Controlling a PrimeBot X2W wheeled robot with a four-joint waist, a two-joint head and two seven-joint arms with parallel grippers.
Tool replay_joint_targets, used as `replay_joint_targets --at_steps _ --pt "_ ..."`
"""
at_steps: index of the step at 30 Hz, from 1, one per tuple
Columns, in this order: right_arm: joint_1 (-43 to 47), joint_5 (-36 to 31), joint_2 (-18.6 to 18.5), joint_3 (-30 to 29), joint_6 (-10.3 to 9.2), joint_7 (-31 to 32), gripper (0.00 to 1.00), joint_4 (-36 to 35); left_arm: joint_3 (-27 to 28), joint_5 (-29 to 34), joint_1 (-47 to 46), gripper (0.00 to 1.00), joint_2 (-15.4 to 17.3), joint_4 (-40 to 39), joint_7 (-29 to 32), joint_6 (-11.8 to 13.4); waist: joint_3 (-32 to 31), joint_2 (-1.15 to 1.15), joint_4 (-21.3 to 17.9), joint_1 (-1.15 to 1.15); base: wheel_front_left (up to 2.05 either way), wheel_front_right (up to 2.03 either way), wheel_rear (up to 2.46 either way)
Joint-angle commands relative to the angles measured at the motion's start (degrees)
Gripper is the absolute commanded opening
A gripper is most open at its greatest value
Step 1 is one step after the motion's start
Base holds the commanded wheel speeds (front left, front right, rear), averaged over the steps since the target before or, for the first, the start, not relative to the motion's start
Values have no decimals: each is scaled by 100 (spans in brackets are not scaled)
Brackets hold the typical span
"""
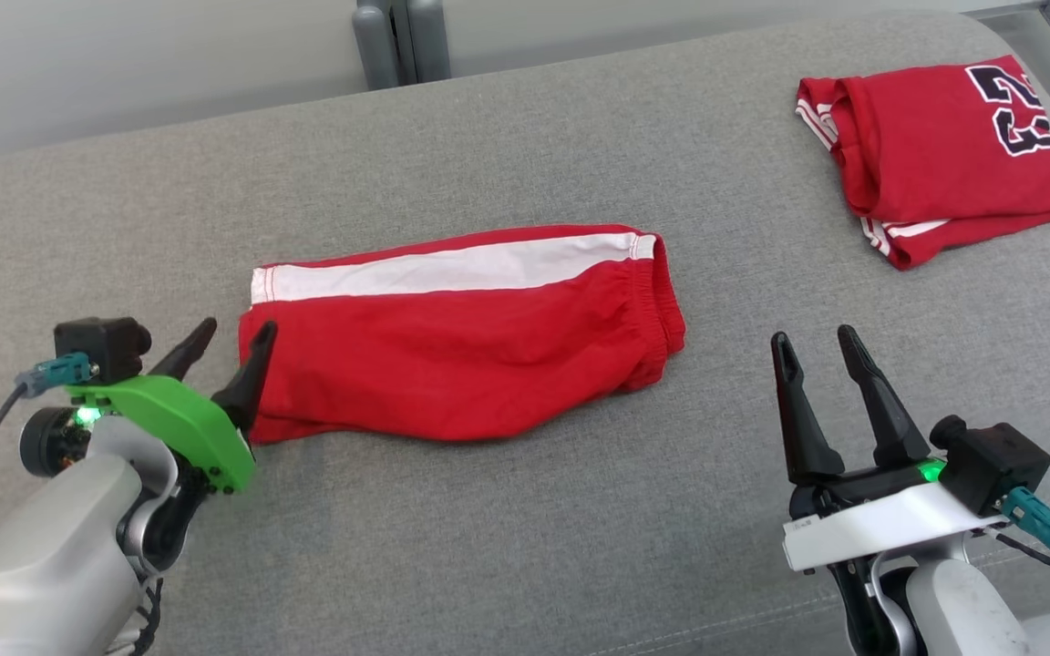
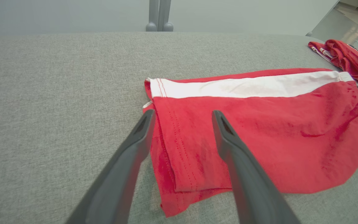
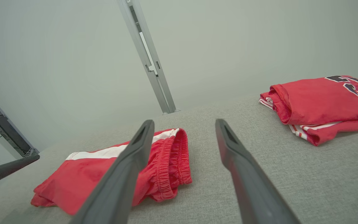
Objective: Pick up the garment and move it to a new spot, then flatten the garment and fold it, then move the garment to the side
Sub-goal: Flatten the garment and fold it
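The garment (image 1: 461, 346) is a pair of red shorts with a white side stripe, lying folded flat in the middle of the grey cushion. My left gripper (image 1: 238, 326) is open at the shorts' left hem end. In the left wrist view the gripper (image 2: 183, 112) straddles that hem of the shorts (image 2: 259, 130), one finger at the cloth's edge and the other over the red fabric, holding nothing. My right gripper (image 1: 812, 335) stands open to the right of the waistband, apart from the cloth. In the right wrist view the gripper (image 3: 184, 122) points past the waistband end of the shorts (image 3: 104, 168).
A folded red jersey (image 1: 944, 155) with dark numerals lies at the far right of the cushion (image 1: 525, 547), also seen as the jersey (image 3: 322, 102) in the right wrist view. A grey metal post (image 1: 402, 41) stands behind the cushion's back edge.
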Motion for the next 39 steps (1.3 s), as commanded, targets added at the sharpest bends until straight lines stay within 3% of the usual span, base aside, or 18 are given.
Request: replay_joint_targets --at_steps 1,11,20,30,39 --pt "-14 -27 -35 -45 -6 -15 100 9 389 283 55 100 -40 -79 -51 74 -95 -1 56 0 0 0 0" --pt "50 -111 -47 -216 -6 -15 100 74 3207 2283 1304 100 -555 -1096 -33 332 -417 -1 419 0 0 0 0" --pt "97 -332 -120 -268 -6 -15 100 124 4886 3904 2496 100 -1152 -2003 -34 312 -603 -1 605 0 0 0 0" --pt "332 -476 -90 -344 -6 -14 100 129 6003 4955 3772 100 -1603 -2694 -34 90 -776 -1 641 0 0 0 0" --pt "533 -723 -102 -385 -6 -14 100 273 6316 5514 4347 100 -1990 -2874 -34 -63 -792 -1 721 0 0 0 0"
